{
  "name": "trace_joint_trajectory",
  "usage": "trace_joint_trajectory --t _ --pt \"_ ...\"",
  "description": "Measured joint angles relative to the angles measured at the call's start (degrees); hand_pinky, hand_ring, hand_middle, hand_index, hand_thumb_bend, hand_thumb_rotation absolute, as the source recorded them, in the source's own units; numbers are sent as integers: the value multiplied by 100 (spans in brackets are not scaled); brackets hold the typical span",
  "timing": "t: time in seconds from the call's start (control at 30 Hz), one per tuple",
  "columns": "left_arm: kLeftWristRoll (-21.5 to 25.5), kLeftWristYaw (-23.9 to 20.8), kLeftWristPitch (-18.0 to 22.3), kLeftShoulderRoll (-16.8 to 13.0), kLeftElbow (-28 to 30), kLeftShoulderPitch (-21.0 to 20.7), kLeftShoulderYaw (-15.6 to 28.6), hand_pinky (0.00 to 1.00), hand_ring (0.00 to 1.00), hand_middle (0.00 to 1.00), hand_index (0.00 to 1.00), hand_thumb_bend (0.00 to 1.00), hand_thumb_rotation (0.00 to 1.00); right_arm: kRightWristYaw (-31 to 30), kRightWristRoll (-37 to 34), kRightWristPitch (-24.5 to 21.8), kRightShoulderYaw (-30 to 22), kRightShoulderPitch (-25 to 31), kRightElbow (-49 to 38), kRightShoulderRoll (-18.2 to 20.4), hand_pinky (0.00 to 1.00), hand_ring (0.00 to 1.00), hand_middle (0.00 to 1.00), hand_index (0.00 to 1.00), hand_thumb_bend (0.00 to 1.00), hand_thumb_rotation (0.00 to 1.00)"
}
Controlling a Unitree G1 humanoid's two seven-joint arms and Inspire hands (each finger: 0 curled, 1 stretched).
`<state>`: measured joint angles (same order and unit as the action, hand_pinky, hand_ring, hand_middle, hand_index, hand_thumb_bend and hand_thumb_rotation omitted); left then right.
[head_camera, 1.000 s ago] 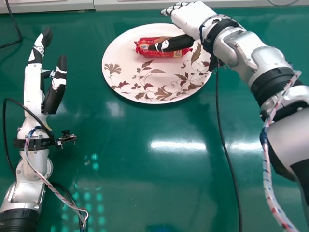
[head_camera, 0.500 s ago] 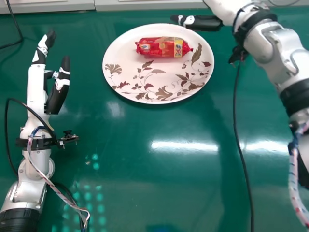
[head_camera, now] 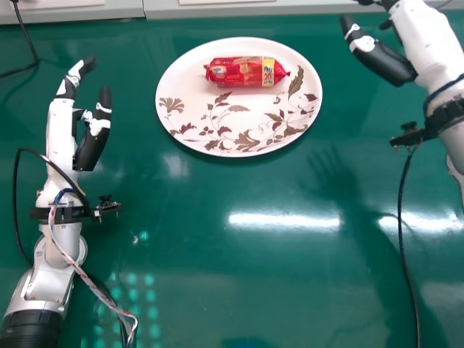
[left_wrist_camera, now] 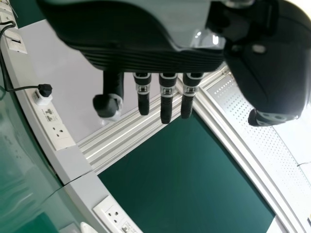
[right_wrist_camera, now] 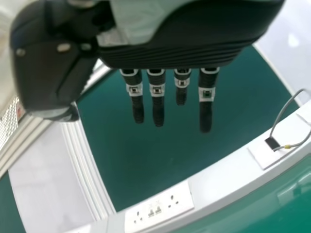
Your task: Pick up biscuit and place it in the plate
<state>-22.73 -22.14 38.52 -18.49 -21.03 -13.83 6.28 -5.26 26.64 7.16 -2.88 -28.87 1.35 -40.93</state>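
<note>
The red biscuit packet (head_camera: 245,72) lies on its side on the upper part of the white plate (head_camera: 239,119), which has a brown leaf pattern, in the head view. My right hand (head_camera: 384,58) is open, up and to the right of the plate, apart from it and holding nothing. Straight fingers of the right hand (right_wrist_camera: 157,94) show in the right wrist view. My left hand (head_camera: 64,130) stands open to the left of the plate, empty; in the left wrist view the left hand (left_wrist_camera: 166,90) has its fingers extended.
The glossy green table (head_camera: 217,275) reflects light below the plate. A black cable (head_camera: 403,239) runs down from the right wrist, and another cable (head_camera: 29,43) lies at the far left. A pale ledge (head_camera: 239,9) borders the table's far edge.
My right hand has moved off to the right, away from over the packet and plate, uncovering the packet. The packet stays on the plate. The left hand has barely shifted.
</note>
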Motion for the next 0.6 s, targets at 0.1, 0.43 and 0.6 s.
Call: trace_joint_trajectory --t 0.1,0.43,0.6 --pt "-34 -48 -8 1 -92 -49 -41 0 82 83 82 69 100 21 -119 -155 -314 593 -601 79 69 80 84 86 62 33" --pt "-88 -177 58 20 -414 -252 -210 0 53 65 59 84 99 48 -1078 -489 -1009 2039 -1687 1016 75 85 88 87 58 28" --pt "-75 -177 32 26 -475 -301 -269 0 44 58 51 86 100 165 -1090 -370 -1005 2533 -1819 1375 76 83 87 86 55 26"
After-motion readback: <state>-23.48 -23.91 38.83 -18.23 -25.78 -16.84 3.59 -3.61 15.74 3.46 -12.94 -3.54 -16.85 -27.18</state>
